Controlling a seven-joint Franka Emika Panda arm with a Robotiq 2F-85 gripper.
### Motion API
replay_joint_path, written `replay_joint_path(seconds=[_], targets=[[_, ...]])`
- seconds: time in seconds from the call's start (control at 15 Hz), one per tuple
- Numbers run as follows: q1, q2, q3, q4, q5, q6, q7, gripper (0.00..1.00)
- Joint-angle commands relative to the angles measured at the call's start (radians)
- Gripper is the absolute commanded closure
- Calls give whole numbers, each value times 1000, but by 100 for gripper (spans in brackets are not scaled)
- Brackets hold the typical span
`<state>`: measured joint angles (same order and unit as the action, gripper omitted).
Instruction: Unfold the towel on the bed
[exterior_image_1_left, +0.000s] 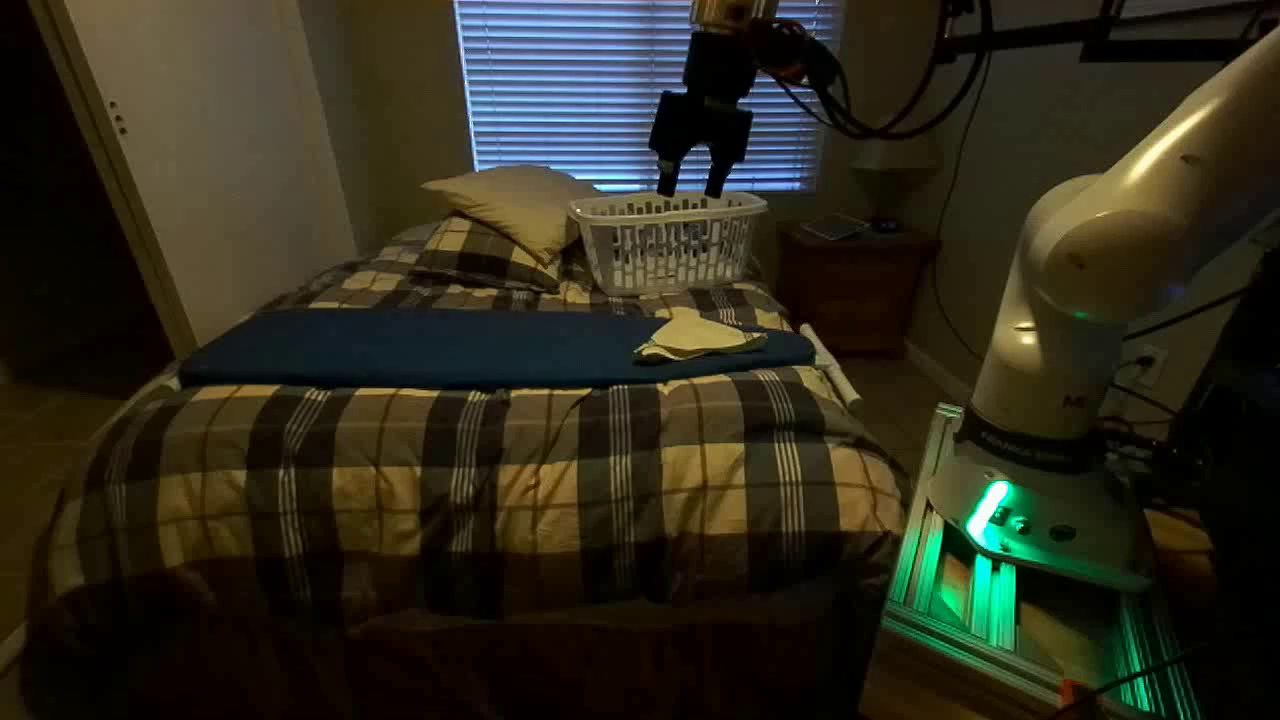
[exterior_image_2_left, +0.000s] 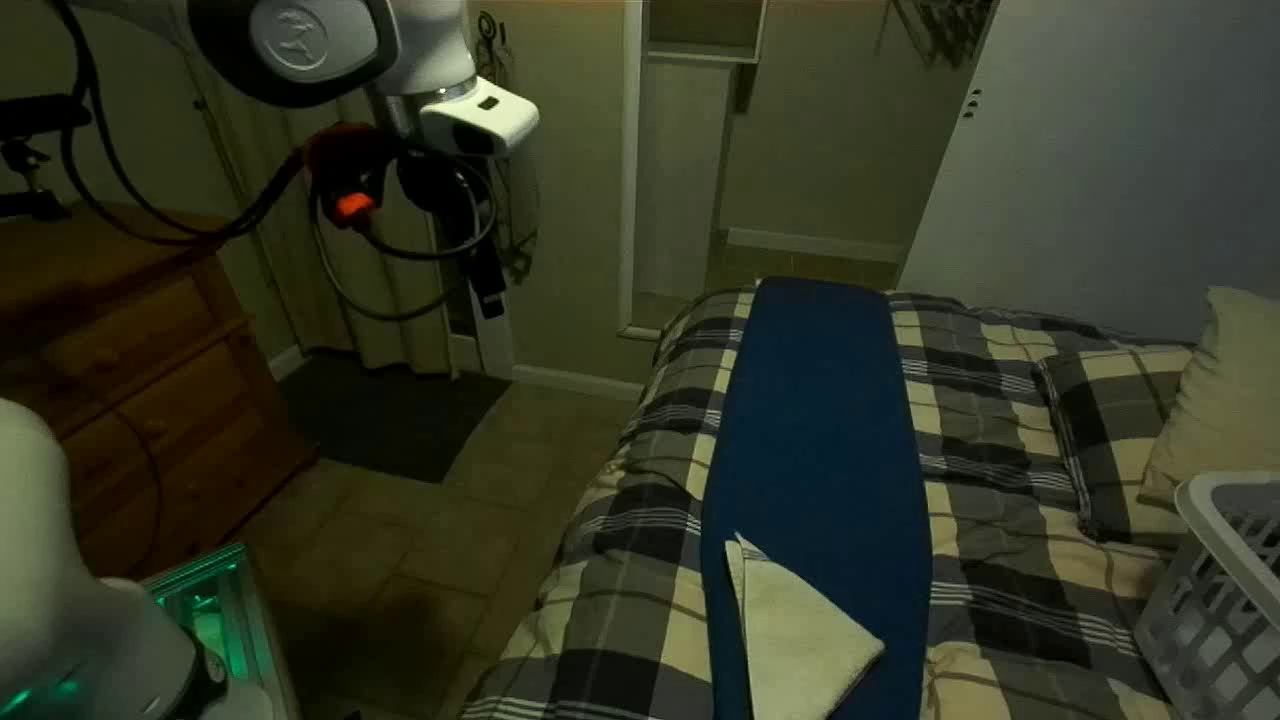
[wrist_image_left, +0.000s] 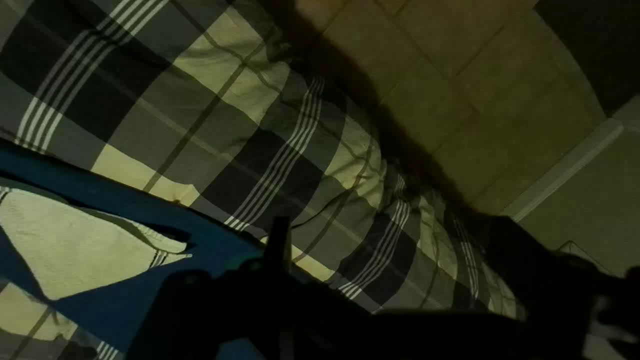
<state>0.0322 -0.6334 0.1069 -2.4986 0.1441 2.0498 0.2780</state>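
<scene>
Hanging well apart from the towel (exterior_image_1_left: 700, 338), the robot's hand (exterior_image_1_left: 690, 190) was spread wide and held nothing. In an exterior view the towel lay toward two o'clock from the middle of the bed (exterior_image_1_left: 560, 480), folded over on itself on a long blue cloth (exterior_image_1_left: 420, 348), and the hand showed at its twelve o'clock. The wrist view put the towel between eight and nine o'clock, with two striped tips side by side pointing toward three (probably separate layers, though the dimness made that hard to judge). The step in hand was most likely the approach, with the unfolding not yet begun. The next move called for lowering the hand over those tips, pinching only the upper layer and drawing it back across the fold. Catching both layers would likely have dragged the whole towel along.
</scene>
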Motion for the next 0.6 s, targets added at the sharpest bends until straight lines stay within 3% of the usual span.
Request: replay_joint_path(seconds=[0.0, 0.4, 0.53], targets=[[-3, 0, 2, 3, 1, -4, -2, 0], [-3, 0, 2, 3, 1, -4, -2, 0], [-72, 53, 29, -11, -67, 96, 75, 0]])
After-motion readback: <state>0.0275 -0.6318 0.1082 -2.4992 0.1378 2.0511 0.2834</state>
